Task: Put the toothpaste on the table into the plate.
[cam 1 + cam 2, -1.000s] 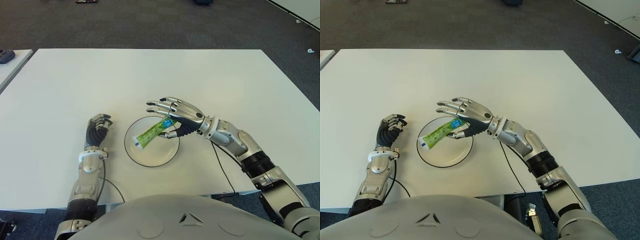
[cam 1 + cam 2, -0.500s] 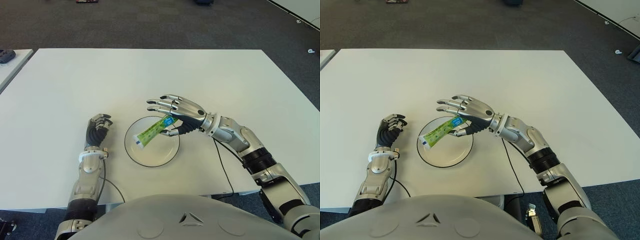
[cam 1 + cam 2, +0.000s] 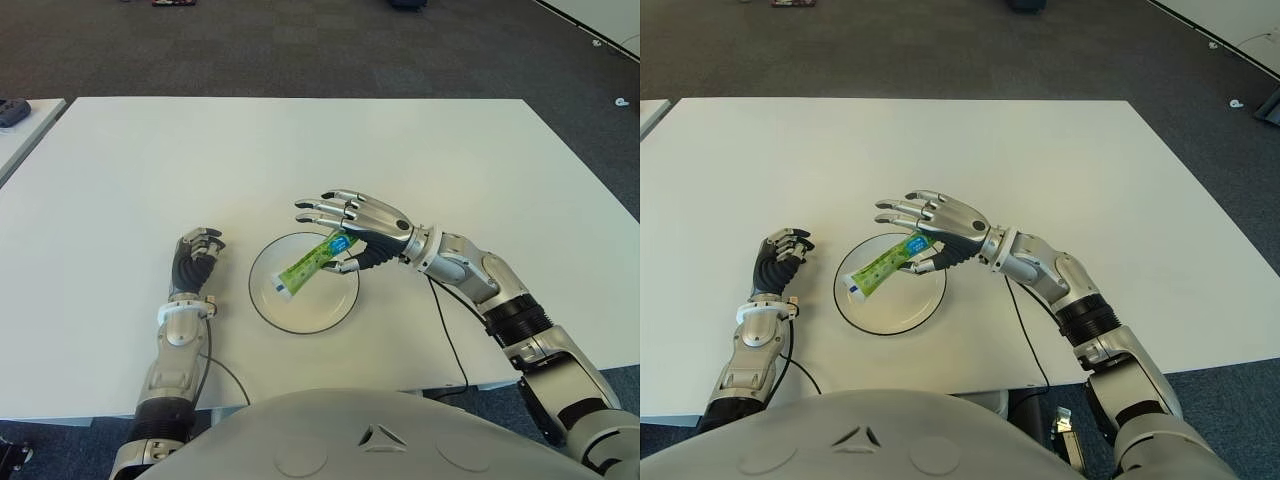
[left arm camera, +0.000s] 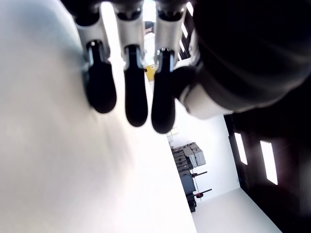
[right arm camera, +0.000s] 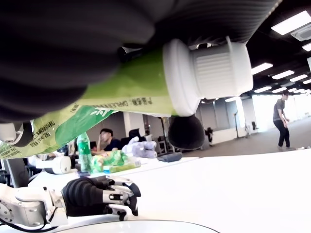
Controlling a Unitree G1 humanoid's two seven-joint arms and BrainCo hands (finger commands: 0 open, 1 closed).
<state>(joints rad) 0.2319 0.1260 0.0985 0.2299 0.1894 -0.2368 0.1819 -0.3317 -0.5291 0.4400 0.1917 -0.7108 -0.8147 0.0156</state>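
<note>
Holding the toothpaste (image 3: 312, 264) over the plate (image 3: 330, 312), the right hand (image 3: 362, 228) sits above the plate's right rim; its thumb and the underside of its fingers pinch the tube's cap end, while the remaining fingers (image 3: 322, 207) are extended and fanned toward the plate's far edge; the tube is green, tilted, with its white crimped end lowest and pointing toward the plate's left side; whether the crimped end touches the plate surface cannot be told from the eye views; the right wrist view shows the white ribbed cap (image 5: 214, 73) and the green tube body clamped against the dark palm; the plate is white with a dark rim and stands on the white tabletop (image 3: 300, 160), near its front edge; the left hand (image 3: 196, 256) shows just left of the plate, its fingers curled inward and holding nothing; the left wrist view confirms the bent fingertips (image 4: 137, 94) above bare tabletop.
</note>
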